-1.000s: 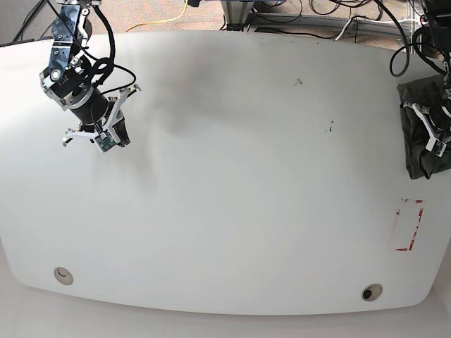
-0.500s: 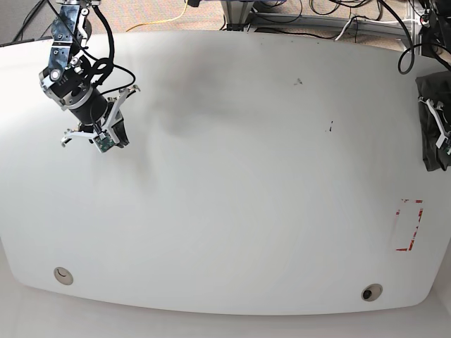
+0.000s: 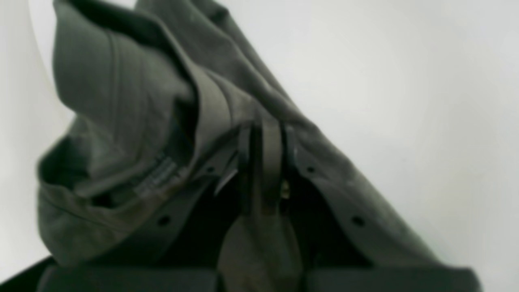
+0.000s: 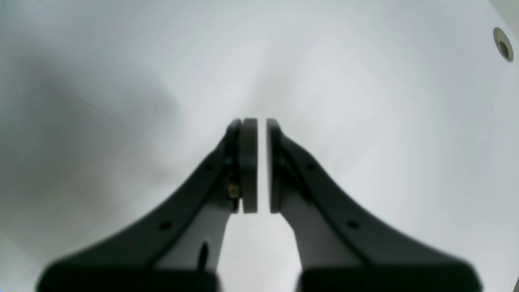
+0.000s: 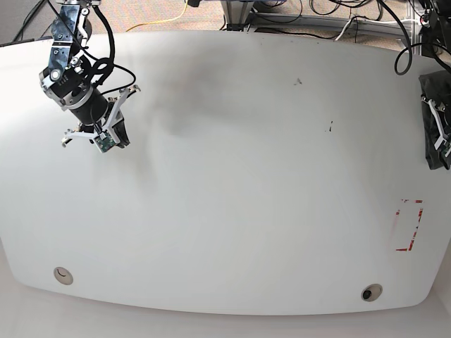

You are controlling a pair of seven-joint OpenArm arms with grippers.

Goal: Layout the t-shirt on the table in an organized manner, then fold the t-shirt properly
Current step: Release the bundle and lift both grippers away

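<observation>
The t-shirt (image 5: 435,123) hangs bunched at the table's (image 5: 232,176) three-o'clock edge, pinched in the left gripper (image 3: 263,162), while the right gripper (image 4: 257,166) (narrowly parted, empty) sits well apart toward ten o'clock.

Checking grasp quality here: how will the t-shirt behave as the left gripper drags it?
Probably floppy: the t-shirt hangs in bunched folds around the left gripper. Likely light, so it should trail and slide easily over the smooth table, staying crumpled.
</observation>
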